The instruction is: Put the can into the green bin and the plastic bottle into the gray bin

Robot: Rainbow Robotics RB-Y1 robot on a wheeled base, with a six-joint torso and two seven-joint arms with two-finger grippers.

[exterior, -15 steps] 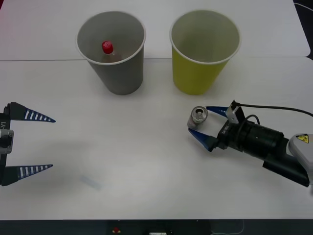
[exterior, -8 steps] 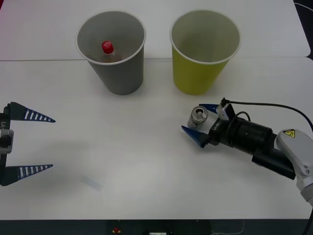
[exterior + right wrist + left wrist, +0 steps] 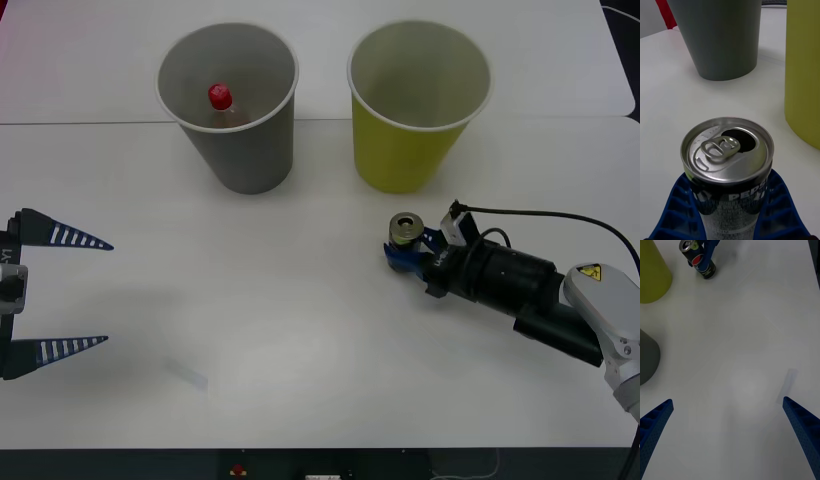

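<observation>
Right gripper [image 3: 408, 247] clenched on the can [image 3: 405, 232], blue fingers [image 3: 675, 204] pressed to both sides of the upright can on the tabletop [image 3: 300, 320], just short of the green bin [image 3: 415, 105]. Plastic bottle [image 3: 222, 103] inside the gray bin [image 3: 235, 110]. Left gripper [image 3: 60, 290] well apart, fingers spread, holding nothing.

Can [image 3: 405, 232]: dark, silver top, opened, upright, centre right. Bottle [image 3: 221, 103]: red cap, inside gray bin [image 3: 243, 150], upper left. Green bin [image 3: 410, 140]: upright, upper centre-right.
</observation>
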